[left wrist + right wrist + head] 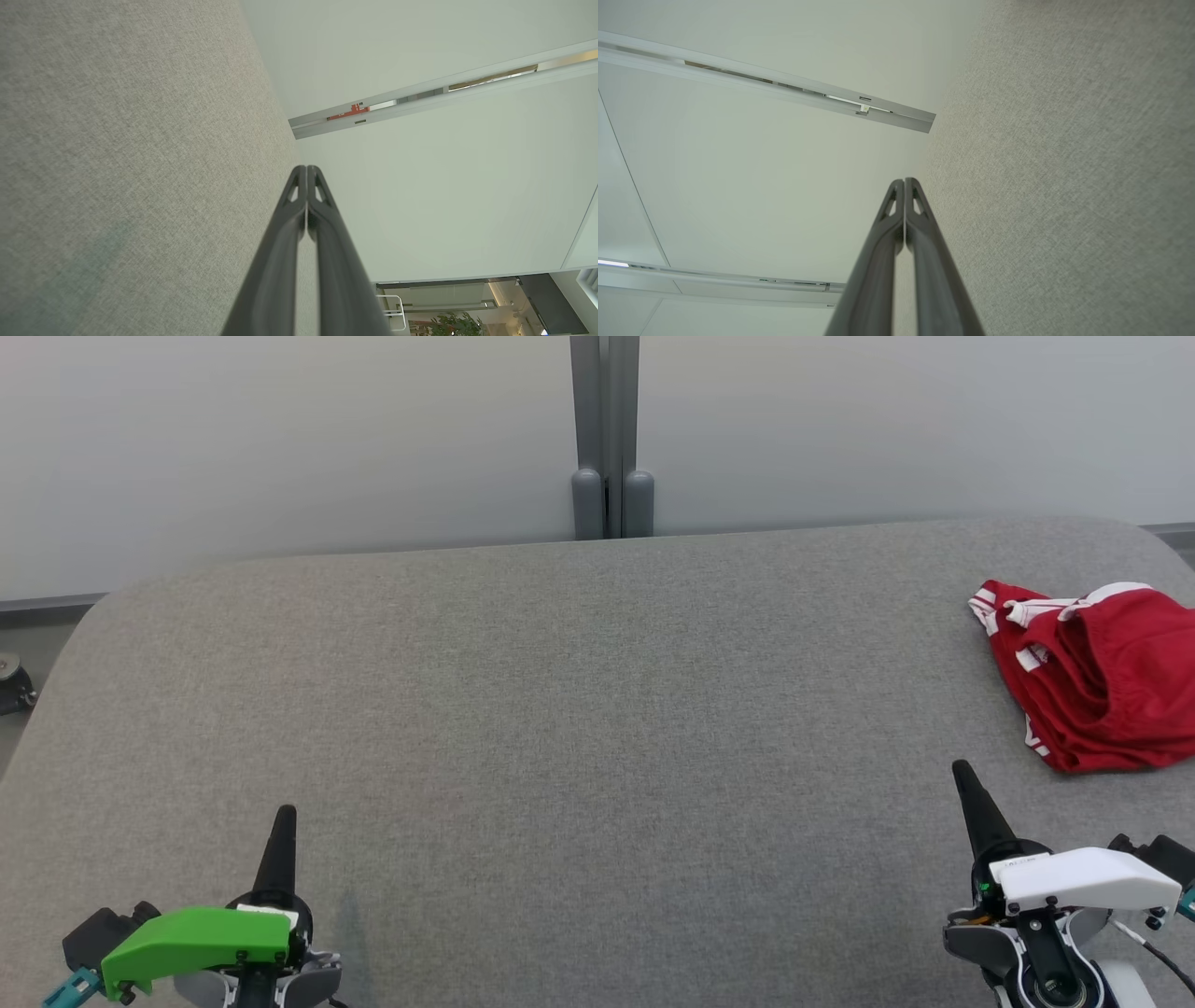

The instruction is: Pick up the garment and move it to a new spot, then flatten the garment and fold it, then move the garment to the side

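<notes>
Lying folded, the garment (1102,681) sits near, beyond the right gripper (962,771).

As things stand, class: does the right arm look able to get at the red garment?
Probably yes: the red garment lies folded just beyond the shut right gripper, with bare grey table between them.
</notes>
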Controlling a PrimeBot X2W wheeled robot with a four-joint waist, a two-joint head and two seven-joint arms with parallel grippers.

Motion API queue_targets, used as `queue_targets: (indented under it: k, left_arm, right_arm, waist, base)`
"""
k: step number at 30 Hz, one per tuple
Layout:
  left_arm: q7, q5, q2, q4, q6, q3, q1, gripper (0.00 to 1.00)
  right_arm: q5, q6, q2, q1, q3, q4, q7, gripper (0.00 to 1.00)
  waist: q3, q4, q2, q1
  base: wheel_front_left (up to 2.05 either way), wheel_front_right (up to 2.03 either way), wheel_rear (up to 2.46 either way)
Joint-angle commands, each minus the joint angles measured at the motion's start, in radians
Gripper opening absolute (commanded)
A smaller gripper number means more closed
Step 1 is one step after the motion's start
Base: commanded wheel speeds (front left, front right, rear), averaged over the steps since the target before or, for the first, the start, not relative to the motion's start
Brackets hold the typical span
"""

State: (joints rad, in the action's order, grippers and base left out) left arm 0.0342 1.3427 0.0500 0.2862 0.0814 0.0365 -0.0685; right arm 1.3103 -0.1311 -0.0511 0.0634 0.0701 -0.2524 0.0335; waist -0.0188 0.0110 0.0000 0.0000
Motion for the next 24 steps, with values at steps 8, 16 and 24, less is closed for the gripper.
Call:
queue_targets:
  k: [8, 16, 24]
  left_arm:
    - [0.02, 0.073, 0.001, -0.018, 0.018, 0.024, -0.028, 0.0]
    - [0.038, 0.127, 0.001, -0.025, 0.027, 0.04, -0.033, 0.0]
    - [0.053, 0.175, 0.001, -0.032, 0.036, 0.054, -0.039, 0.0]
  right_arm:
    - [0.08, 0.0, -0.005, 0.027, 0.012, 0.011, 0.021, 0.0]
    - [0.142, 0.0, -0.005, 0.033, 0.02, 0.011, 0.036, 0.0]
    - [0.199, 0.0, -0.005, 0.038, 0.028, 0.011, 0.052, 0.0]
  waist:
    - [0.004, -0.002, 0.0, 0.0]
    - [0.009, -0.004, 0.0, 0.0]
    - [0.013, -0.006, 0.0, 0.0]
  base:
    - [0.0, 0.0, 0.0]
    - [0.0, 0.0, 0.0]
    - [0.0, 0.0, 0.0]
